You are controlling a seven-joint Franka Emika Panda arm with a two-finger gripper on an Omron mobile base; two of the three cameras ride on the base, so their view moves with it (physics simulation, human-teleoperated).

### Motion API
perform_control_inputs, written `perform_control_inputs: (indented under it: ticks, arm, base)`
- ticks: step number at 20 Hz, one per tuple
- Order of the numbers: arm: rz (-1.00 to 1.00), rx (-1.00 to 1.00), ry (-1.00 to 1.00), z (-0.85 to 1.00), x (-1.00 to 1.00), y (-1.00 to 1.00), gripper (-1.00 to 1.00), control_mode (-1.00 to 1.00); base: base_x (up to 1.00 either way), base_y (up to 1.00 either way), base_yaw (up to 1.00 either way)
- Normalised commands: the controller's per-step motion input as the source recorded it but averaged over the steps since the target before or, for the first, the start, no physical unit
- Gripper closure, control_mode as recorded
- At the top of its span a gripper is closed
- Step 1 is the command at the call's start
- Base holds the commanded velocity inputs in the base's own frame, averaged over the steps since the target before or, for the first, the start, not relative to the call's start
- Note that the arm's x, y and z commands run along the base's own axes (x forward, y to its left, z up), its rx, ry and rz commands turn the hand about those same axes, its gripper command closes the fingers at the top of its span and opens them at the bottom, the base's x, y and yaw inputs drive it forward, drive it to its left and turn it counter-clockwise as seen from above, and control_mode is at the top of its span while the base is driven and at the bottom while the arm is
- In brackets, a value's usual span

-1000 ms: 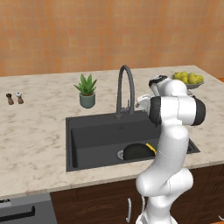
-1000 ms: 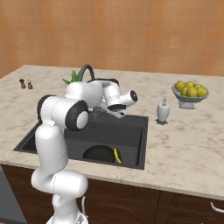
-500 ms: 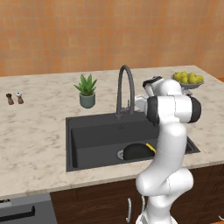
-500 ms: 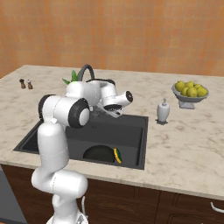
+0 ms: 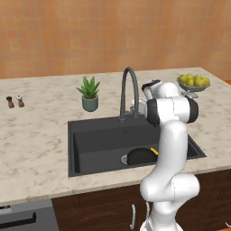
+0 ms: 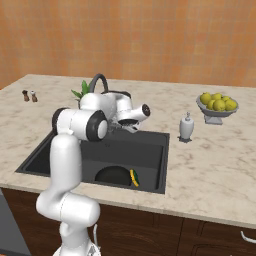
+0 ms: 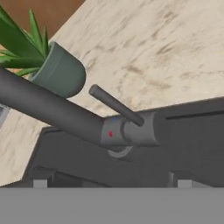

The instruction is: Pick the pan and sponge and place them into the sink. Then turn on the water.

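Hand view: the gripper [image 7: 111,186] is seen with its fingers [image 7: 40,183] spread wide and nothing between them, aimed close at the faucet lever [image 7: 115,105], a short dark rod projecting from the faucet [image 7: 48,109] base. No contact with the lever can be confirmed; it appears just ahead of the fingertips. Beyond it, the potted plant [image 7: 59,72] stands on the counter [image 7: 166,57] behind the sink's back rim.

In the right base view the gripper [image 6: 131,125] is held over the back edge of the sink [image 6: 150,150], beside the faucet [image 6: 98,81]. The pan [image 6: 112,175] lies in the basin near its front edge, and the sponge [image 6: 133,177] is seen at the pan's right side, touching or just beside it; which cannot be told. In the left base view the pan [image 5: 140,156] and sponge [image 5: 154,151] are partly hidden by the arm. No water is seen running.

Judgement: both items are placed; the remaining step is the lever.

Risks noted:
- With the jaws this wide, the thin lever could be passed on either side without being pushed, if the approach is slightly off-centre.
- A push along the rod's axis, not across it, would likely slide off.
- The faucet neck lies close to the hand; a sideways sweep could be stopped by it.
- The plant pot is near enough behind to be nudged by an overshoot.
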Motion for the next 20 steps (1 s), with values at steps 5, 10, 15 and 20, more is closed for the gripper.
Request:
perform_control_inputs:
  ticks: [5, 10, 15, 20]
  arm:
    - [-0.04, 0.0, 0.0, -0.26, 0.45, 0.0, -1.0, -1.0]
    - [-0.02, 0.01, 0.0, -0.2, 0.28, 0.0, -1.0, -1.0]
    - [0.0, 0.02, 0.0, -0.07, 0.12, 0.0, -1.0, -1.0]
    - [0.0, 0.0, 0.0, 0.0, 0.0, 0.0, 1.0, -1.0]
  base:
    - [0.0, 0.0, 0.0]
    - [0.0, 0.0, 0.0]
    - [0.0, 0.0, 0.0]
    - [0.0, 0.0, 0.0]
